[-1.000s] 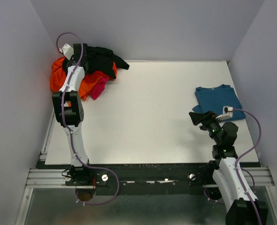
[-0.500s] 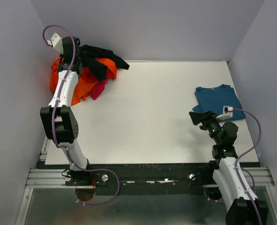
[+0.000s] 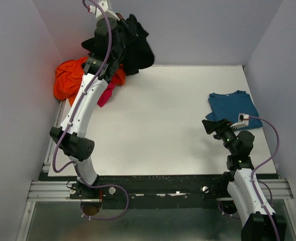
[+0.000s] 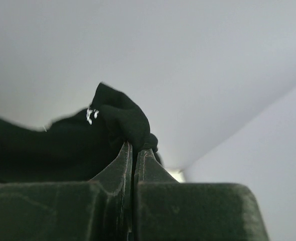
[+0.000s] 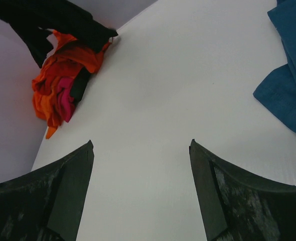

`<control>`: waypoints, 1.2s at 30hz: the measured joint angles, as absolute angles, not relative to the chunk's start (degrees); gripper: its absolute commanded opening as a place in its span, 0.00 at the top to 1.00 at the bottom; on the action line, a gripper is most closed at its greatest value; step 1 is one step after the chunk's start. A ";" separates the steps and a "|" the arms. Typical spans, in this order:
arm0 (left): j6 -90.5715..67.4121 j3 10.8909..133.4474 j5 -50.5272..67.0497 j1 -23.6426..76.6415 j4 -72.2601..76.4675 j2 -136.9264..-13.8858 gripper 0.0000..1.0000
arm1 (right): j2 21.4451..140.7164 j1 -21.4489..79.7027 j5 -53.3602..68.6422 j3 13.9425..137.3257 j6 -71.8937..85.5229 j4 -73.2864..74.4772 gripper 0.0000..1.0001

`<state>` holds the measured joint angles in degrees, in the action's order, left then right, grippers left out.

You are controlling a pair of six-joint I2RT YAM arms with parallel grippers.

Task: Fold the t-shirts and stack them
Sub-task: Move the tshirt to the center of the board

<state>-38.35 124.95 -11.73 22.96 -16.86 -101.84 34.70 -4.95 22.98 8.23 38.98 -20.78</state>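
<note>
Open middle, crowded corner
The worktop (image 3: pixel 158 125) lay bare through its middle; an orange tee (image 3: pixel 67 83) and pink tee (image 3: pixel 104 95) filled the far-left corner beneath the hanging black tee (image 3: pixel 138 47) and left arm (image 3: pixel 85 108); a teal tee (image 3: pixel 233 108) lay by the right edge.

white table (image 3: pixel 168 125) enclosed by pale lavender walls (image 3: pixel 198 30)
</note>
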 measured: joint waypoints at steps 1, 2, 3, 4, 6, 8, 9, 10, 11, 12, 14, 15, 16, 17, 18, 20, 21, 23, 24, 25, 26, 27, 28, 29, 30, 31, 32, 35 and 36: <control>-37.36 127.59 -11.77 23.94 -16.78 -101.58 1.00 | 34.61 -4.95 22.98 8.23 38.98 -20.67 0.15; -36.67 129.05 -11.79 24.51 -16.36 -100.68 1.00 | 34.46 -4.95 22.96 8.23 38.98 -20.51 0.15; -35.66 129.05 -12.14 24.91 -15.31 -97.97 1.00 | 34.37 -4.95 22.96 8.23 38.98 -20.45 0.15; -35.09 128.25 -12.62 24.84 -15.18 -95.50 1.00 | 34.33 -4.95 22.94 8.23 38.98 -20.45 0.15; -34.24 124.14 -13.93 24.40 -13.76 -89.95 1.00 | 34.33 -4.95 22.87 8.23 38.98 -20.40 0.15; -33.98 113.75 -16.43 23.99 -11.09 -80.86 1.00 | 34.37 -4.95 22.79 8.23 39.00 -20.18 0.15; -34.24 106.94 -18.06 23.94 -8.78 -75.85 1.00 | 34.37 -4.95 22.76 8.23 39.00 -20.03 0.15; -34.96 99.46 -19.31 23.90 -7.03 -71.59 0.98 | 34.44 -4.95 22.74 8.23 39.00 -19.94 0.14; -35.79 91.53 -20.67 23.79 -4.27 -67.02 0.82 | 34.44 -4.95 22.72 8.23 39.03 -19.86 0.14; -37.01 83.09 -21.80 23.73 -2.50 -62.70 0.60 | 34.44 -4.95 22.68 8.23 39.11 -19.73 0.14; -40.23 67.44 -23.94 23.55 0.86 -57.14 0.12 | 34.48 -4.95 22.59 8.23 39.40 -19.59 0.14; -42.24 60.18 -24.71 23.24 2.07 -55.90 0.05 | 34.54 -4.95 22.59 8.23 39.57 -19.55 0.13; -44.53 53.34 -25.39 22.90 2.17 -55.57 0.04 | 34.68 -4.95 22.52 8.23 39.75 -19.53 0.11; -46.48 47.51 -25.58 22.52 1.34 -56.29 0.03 | 34.92 -4.93 22.31 8.25 40.05 -19.35 0.10; -48.12 42.96 -25.71 22.24 -0.45 -57.49 0.02 | 35.20 -4.93 21.87 8.32 40.23 -18.79 0.09; -49.69 37.32 -25.69 22.06 -4.34 -58.46 0.01 | 36.14 -4.95 21.21 9.17 40.32 -16.49 0.08; -50.48 36.36 -25.69 21.96 -7.05 -58.17 0.01 | 36.93 -4.95 21.17 10.04 40.21 -15.27 0.08; -50.83 37.19 -25.69 21.85 -8.71 -57.08 0.01 | 39.05 -4.95 21.23 12.49 40.01 -12.99 0.11; -50.83 37.93 -25.71 21.85 -9.19 -56.40 0.01 | 40.03 -4.95 21.26 13.56 39.94 -12.23 0.14; -50.81 39.00 -25.69 21.85 -9.65 -55.37 0.01 | 40.86 -4.95 21.28 14.44 39.83 -11.55 0.16; -50.81 39.44 -25.69 21.85 -9.78 -54.96 0.01 | 41.65 -4.95 21.32 15.33 39.53 -10.57 0.16; -50.74 40.21 -25.69 21.85 -9.85 -53.93 0.01 | 42.50 -4.93 21.50 16.14 39.18 -9.45 0.20; -50.63 40.56 -25.65 21.85 -10.26 -53.41 0.01 | 43.31 -4.93 21.69 16.91 38.79 -8.14 0.23; -50.57 40.75 -25.54 21.85 -10.92 -52.88 0.01 | 43.97 -4.93 21.85 17.65 38.17 -6.39 0.23; -50.54 40.75 -25.36 21.85 -11.90 -52.62 0.01 | 44.42 -4.93 22.00 18.24 37.45 -4.58 0.26; -50.52 40.69 -25.15 21.85 -12.67 -52.62 0.02 | 44.73 -4.93 22.15 18.83 36.84 -2.50 0.26; -50.50 40.36 -24.77 21.85 -13.63 -52.66 0.02 | 44.82 -4.93 22.39 19.31 35.92 -0.45 0.26; -50.59 38.81 -23.66 21.80 -15.57 -52.66 0.02 | 44.86 -4.93 23.42 20.45 33.36 5.32 0.26; -50.48 37.91 -22.98 21.80 -15.84 -52.71 0.02 | 44.84 -4.84 23.83 20.73 32.45 7.27 0.26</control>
<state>-50.48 37.91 -22.98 21.80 -15.84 -52.71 44.84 -4.84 23.83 20.73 32.45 7.27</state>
